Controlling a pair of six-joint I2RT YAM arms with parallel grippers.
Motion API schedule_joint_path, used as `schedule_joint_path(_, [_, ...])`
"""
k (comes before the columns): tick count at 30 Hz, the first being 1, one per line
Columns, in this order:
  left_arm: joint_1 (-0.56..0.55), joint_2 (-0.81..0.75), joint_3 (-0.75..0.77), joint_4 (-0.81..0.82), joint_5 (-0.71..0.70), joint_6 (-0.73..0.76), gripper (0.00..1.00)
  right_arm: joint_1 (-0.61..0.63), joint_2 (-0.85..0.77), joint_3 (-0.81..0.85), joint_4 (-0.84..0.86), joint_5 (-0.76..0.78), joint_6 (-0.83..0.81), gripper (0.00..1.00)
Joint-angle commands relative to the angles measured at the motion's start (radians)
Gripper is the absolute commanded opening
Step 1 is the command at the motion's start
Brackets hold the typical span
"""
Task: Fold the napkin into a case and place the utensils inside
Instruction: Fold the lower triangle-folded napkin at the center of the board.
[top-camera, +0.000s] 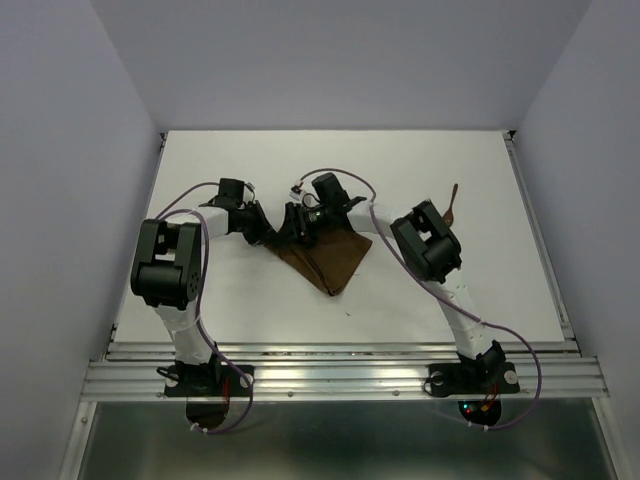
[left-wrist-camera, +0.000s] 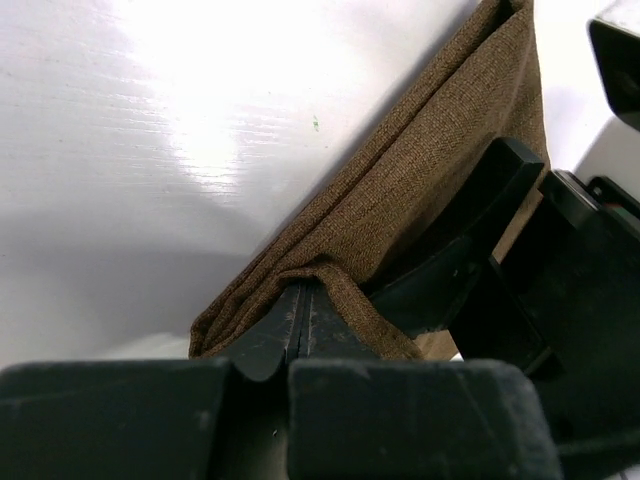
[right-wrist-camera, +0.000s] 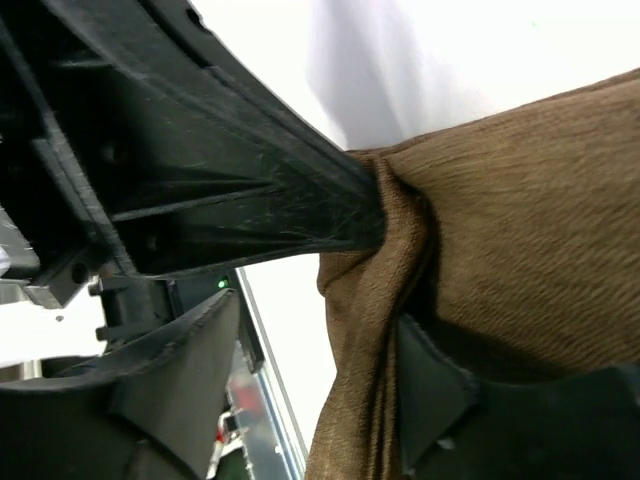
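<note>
As the left gripper (left-wrist-camera: 300, 322) sits clenched on a bunched corner of the napkin (top-camera: 330, 262), we mark the right gripper (right-wrist-camera: 318, 350) as released. Its jaws stand apart, with the same cloth edge loose between them, not pinched. Napkin lies mid-table (top-camera: 420, 300), folded over into a layered wedge, point toward the near side.

We judge the fold partway only: layers show, but it is no narrow strip, so no case yet. One slim dark utensil (top-camera: 453, 205) lies well apart from the napkin, to its right and farther back. Fork or spoon we cannot tell, and we see no second one. Nothing is inside the cloth as far as we can see. Left to do: finish the fold, fetch utensils, insert.

Room: both grippers crowd the napkin's far left corner, fingers just beside each other, so any move there risks a bump. Bare table lies beyond the napkin, on its near side and to its right. Utensil sits toward the table's right rim, well right of the napkin, so we see ample margin on that side.
</note>
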Motion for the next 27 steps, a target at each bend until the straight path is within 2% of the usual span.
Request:
schedule_joint_path(1, [-0.004, 0.008, 0.006, 0.01, -0.046, -0.001, 0.0, -0.004, -0.067, -0.01, -0.049, 0.066, -0.043, 0.66])
schedule_joint_path(7, [-0.004, 0.016, 0.01, 0.012, -0.046, -0.006, 0.0, -0.004, -0.139, -0.042, -0.132, 0.138, -0.111, 0.68])
schedule_joint_path(13, [-0.004, 0.014, 0.015, 0.009, -0.045, -0.002, 0.0, -0.004, -0.223, -0.142, -0.212, 0.207, -0.198, 0.69])
schedule_joint_path(27, [-0.004, 0.019, 0.045, -0.016, -0.052, 0.011, 0.0, -0.004, -0.406, -0.408, -0.241, 0.258, -0.267, 0.72])
